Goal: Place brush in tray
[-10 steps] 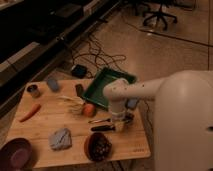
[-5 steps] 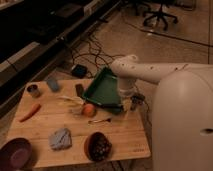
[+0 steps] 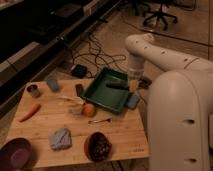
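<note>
The dark green tray point(image 3: 102, 97) lies at the back right of the wooden table point(image 3: 125, 135). The slim dark brush point(image 3: 116, 86) is held in the air over the tray's far right part, its right end at my gripper. My gripper point(image 3: 134, 85) hangs from the white arm point(image 3: 150, 50) at the tray's right rim, well above it. The brush is still held, not resting on the tray floor.
An orange point(image 3: 89, 109), a silvery utensil point(image 3: 100, 120) and a blue sponge point(image 3: 132, 101) lie near the tray's front. A brown bowl point(image 3: 98, 146), grey cloth point(image 3: 61, 138), purple bowl point(image 3: 17, 152), carrot point(image 3: 29, 112) and can point(image 3: 34, 90) stand further left. Cables lie on the floor behind.
My gripper has moved from the table's right side behind the brown bowl up over the tray's right rim. The brush has gone from the table up into the air above the tray.
</note>
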Robot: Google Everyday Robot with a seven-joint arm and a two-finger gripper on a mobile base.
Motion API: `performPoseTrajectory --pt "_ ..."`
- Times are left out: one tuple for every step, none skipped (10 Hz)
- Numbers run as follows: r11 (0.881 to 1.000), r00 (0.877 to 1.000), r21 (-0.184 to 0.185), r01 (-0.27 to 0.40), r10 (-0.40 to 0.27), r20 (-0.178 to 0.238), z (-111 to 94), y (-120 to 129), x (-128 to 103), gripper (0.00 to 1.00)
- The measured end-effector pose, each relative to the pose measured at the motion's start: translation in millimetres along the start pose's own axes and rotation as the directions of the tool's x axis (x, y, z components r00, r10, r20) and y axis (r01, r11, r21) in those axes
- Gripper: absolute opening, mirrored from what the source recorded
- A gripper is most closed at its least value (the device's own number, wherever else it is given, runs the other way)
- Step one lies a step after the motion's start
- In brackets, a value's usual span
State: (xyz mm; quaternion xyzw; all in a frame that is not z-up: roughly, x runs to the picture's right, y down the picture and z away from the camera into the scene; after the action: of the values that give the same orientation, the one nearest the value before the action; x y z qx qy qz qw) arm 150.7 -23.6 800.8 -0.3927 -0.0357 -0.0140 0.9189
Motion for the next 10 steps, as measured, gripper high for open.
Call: performPoseTrajectory --pt "1.000 1.000 0.000 0.008 -0.008 0.018 -1 -14 0 0.00" --pt "1.000 0.999 0.001 0.031 -0.031 0.042 1 -27 -3 0.00" --pt "0.999 0.997 0.001 0.052 -0.052 0.059 4 -34 -11 0.00" --pt "0.996 0.993 0.000 0.084 -0.084 0.078 8 -38 -24 0.00" --pt "0.993 0.989 0.001 0.119 -0.119 0.089 14 -39 -41 0.00" --pt "0.988 0.984 0.004 0.154 -0.153 0.095 20 -35 -60 0.00" --pt "0.983 0.980 0.002 0.181 -0.180 0.089 26 -29 -75 0.00" --pt "0.975 0.973 0.008 0.220 -0.220 0.070 39 -23 -104 0.00" --pt "0.970 0.969 0.004 0.242 -0.241 0.059 54 -19 -124 0.00" --pt "0.970 0.969 -0.001 0.245 -0.245 0.042 62 -18 -129 0.00"
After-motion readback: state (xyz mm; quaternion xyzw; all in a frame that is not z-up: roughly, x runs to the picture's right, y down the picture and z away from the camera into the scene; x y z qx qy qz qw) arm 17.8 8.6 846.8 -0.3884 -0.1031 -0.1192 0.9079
